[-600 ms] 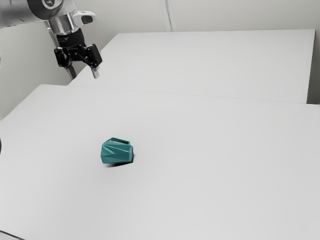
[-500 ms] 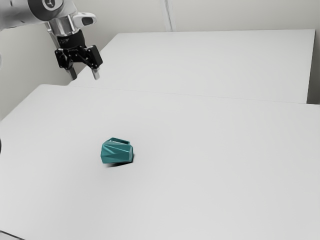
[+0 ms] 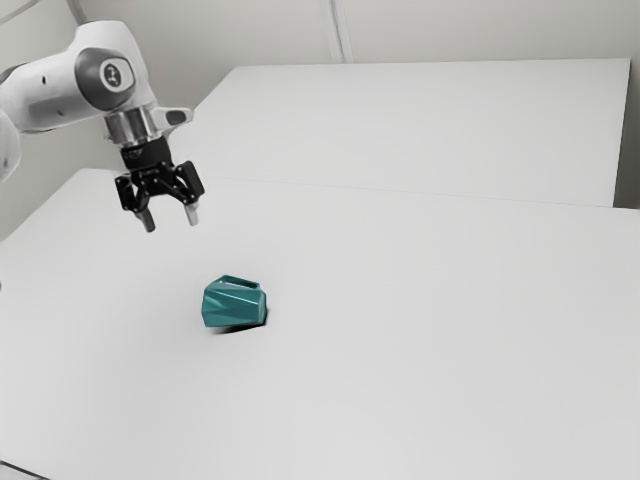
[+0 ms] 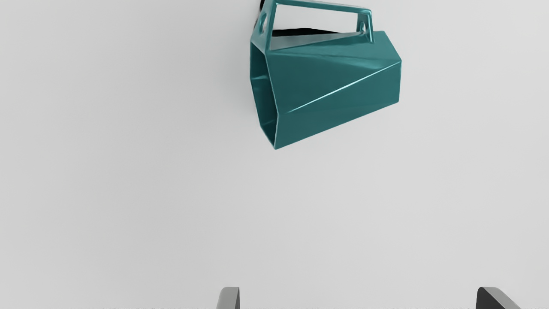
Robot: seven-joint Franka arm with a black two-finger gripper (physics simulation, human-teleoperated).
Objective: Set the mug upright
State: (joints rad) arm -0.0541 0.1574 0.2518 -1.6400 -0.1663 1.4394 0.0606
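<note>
Exterior view: the gripper [image 3: 171,222] has dropped down the frame since the earlier pictures and hangs at upper left, nearer the mug [image 3: 233,305], which hasn't shifted and lies on its side on the table [image 3: 420,340], left of centre and below the gripper; likely an approach, with the righting still to do. Wrist view: the fingers [image 4: 229,298] stand wide apart, the mug ahead of their tips, untouched by either, handle [image 4: 321,5] on its far side.
</note>
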